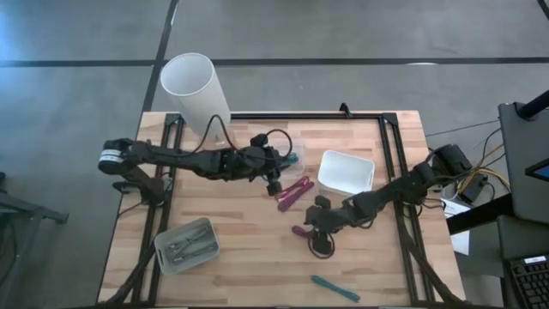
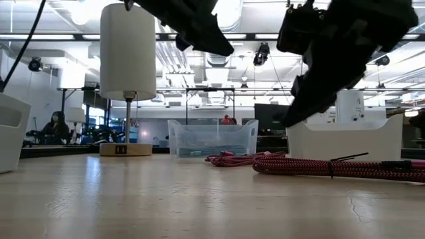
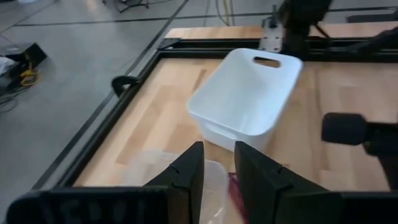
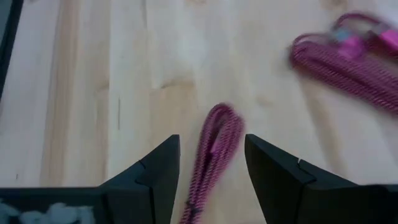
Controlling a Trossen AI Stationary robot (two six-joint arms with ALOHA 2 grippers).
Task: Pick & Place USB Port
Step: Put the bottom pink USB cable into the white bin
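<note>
Between our right gripper's [image 4: 208,180] spread fingers lies a small coiled pink cable [image 4: 214,146] on the table [image 4: 124,74], soft and light we judge, best pinched across its bundled middle, while our left gripper [image 3: 217,174] moves along slightly parted, empty.

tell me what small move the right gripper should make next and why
Probably lower straight down. The right gripper is open, with the coiled pink cable on the wooden table lying between its fingers but apparently not yet gripped. Lowering the fingers around the coil would allow a close. The left gripper is moving above the clear container.
</note>
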